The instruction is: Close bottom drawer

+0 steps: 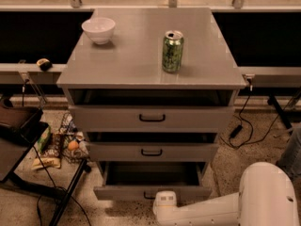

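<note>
The grey bottom drawer (153,192) of the metal cabinet (150,74) stands pulled out partway, its dark inside showing. Its small black handle is half hidden behind my arm. My white arm reaches in from the lower right, and its gripper (162,202) end sits right against the middle of the drawer's front. The middle drawer (151,151) and the top drawer (151,117) sit above it, each out a little.
A green can (172,51) and a white bowl (99,30) stand on the cabinet top. A folding stand and a heap of snack packets (59,142) lie on the floor at the left. Cables run over the floor at the right.
</note>
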`<action>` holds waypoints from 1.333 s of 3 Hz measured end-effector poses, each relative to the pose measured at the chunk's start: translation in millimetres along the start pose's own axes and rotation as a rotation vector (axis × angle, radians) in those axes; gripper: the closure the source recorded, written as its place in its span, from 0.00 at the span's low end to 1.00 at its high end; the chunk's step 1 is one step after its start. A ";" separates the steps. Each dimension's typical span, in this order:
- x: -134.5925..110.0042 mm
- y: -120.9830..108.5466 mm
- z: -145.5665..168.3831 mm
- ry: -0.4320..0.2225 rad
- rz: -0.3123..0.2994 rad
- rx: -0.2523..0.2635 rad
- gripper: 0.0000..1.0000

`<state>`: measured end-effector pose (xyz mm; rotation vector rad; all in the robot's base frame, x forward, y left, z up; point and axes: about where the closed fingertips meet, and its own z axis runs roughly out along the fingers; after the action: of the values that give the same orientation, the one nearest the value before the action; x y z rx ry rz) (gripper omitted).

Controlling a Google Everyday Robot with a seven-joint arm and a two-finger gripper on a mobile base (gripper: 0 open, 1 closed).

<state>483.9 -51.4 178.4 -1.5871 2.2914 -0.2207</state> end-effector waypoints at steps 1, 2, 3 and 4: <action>-7.6 -34.3 15.3 0.002 0.002 0.021 1.00; -7.6 -33.2 14.8 0.002 0.002 0.021 1.00; -15.8 -67.7 27.9 0.003 0.004 0.043 1.00; -21.9 -89.4 36.7 0.004 0.002 0.057 1.00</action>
<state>582.5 -61.1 176.8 -1.5580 2.2686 -0.2858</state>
